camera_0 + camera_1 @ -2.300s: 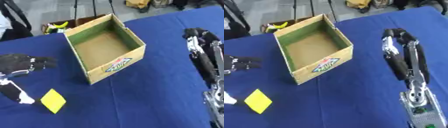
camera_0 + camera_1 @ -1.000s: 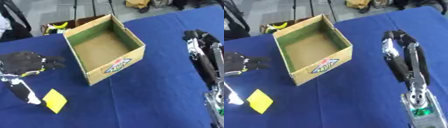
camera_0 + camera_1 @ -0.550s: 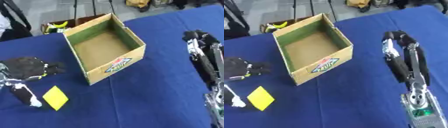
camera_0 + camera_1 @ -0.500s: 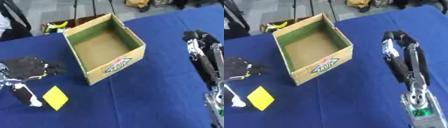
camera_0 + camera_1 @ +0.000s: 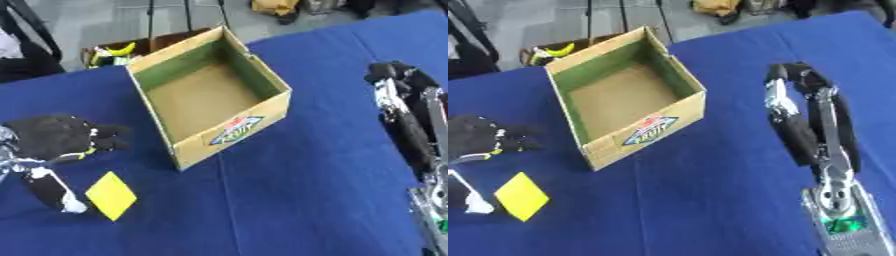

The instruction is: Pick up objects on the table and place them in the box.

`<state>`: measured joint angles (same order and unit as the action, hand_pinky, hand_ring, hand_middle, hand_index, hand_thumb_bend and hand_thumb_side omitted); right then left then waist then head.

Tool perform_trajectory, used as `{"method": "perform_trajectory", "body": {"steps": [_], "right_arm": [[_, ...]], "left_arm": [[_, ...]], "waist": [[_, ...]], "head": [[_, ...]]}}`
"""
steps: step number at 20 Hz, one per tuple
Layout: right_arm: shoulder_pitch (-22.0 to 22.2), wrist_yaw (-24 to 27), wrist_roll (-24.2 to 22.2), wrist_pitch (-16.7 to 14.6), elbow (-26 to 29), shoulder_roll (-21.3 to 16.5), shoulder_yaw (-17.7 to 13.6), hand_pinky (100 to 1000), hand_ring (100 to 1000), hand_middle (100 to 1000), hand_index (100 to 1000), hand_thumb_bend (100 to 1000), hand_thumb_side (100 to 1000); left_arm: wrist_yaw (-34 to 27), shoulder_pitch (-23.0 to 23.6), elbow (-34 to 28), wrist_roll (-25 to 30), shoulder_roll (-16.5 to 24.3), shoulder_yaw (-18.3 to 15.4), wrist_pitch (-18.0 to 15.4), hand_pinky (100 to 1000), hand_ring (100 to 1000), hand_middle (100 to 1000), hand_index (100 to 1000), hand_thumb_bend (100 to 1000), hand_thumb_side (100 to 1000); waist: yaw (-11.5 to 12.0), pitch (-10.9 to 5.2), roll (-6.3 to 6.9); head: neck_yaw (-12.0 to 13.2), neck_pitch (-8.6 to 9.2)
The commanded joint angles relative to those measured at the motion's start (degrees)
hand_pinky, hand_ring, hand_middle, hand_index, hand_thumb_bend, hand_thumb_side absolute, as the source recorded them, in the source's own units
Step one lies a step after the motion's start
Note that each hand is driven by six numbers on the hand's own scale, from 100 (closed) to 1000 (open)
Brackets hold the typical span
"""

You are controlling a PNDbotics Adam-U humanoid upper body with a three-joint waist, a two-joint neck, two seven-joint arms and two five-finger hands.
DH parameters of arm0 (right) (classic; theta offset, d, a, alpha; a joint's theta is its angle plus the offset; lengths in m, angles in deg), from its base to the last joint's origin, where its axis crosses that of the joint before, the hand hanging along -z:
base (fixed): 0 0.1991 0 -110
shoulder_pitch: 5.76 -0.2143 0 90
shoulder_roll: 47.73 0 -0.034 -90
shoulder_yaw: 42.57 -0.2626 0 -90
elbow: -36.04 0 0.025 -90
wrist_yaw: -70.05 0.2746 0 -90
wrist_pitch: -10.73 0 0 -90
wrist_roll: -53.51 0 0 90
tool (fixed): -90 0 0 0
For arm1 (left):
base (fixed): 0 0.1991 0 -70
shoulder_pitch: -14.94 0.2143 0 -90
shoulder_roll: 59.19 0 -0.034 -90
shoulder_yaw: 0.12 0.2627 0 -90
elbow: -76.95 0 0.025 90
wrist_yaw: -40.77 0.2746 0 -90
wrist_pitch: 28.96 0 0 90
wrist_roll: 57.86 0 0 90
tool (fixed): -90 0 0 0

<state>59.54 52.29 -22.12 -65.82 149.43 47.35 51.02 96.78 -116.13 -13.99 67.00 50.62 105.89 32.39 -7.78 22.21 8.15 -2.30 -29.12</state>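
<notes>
Lying flat, yellow square card (image 5: 111, 195)

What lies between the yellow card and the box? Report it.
Only bare blue tablecloth lies between the yellow card and the box, seen in the left eye view.

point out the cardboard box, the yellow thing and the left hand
cardboard box (image 5: 238, 129), left eye view, on its front wall by the printed label
yellow thing (image 5: 111, 195), left eye view, middle of its flat face
left hand (image 5: 54, 137), left eye view, back of the hand
</notes>
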Motion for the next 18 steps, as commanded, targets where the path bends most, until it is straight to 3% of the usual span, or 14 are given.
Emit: {"method": "perform_trajectory", "body": {"steps": [1,7,11,18], "right_arm": [[-0.44,0.04,-0.02,0.07,0.66,-0.87,-0.16,945,1000,637,745,100,772],[-0.49,0.04,-0.05,0.08,0.63,-1.00,-0.14,945,1000,636,743,100,771],[-0.47,-0.10,0.00,0.09,0.62,-1.02,-0.07,945,1000,634,742,100,770],[-0.13,-0.21,0.26,0.20,0.58,-0.94,0.04,946,1000,631,739,100,767]], "left_arm": [[0.55,-1.26,-1.37,17.11,1.05,-0.41,-17.27,549,723,1000,967,699,561],[1.16,-1.55,-2.58,17.11,1.29,-0.55,-17.04,554,735,1000,960,690,540],[-1.37,-1.60,-2.57,17.11,2.62,0.61,-18.48,533,711,974,845,590,509],[-3.09,-1.63,-3.03,17.11,4.23,0.95,-18.74,535,719,929,818,505,511]], "waist": [[0.15,-1.33,-0.36],[0.26,-1.25,-0.36],[-0.09,-1.54,-0.04],[0.07,-2.14,0.17]], "head": [[1.19,0.52],[2.76,0.63],[3.44,0.93],[4.98,1.88]]}}
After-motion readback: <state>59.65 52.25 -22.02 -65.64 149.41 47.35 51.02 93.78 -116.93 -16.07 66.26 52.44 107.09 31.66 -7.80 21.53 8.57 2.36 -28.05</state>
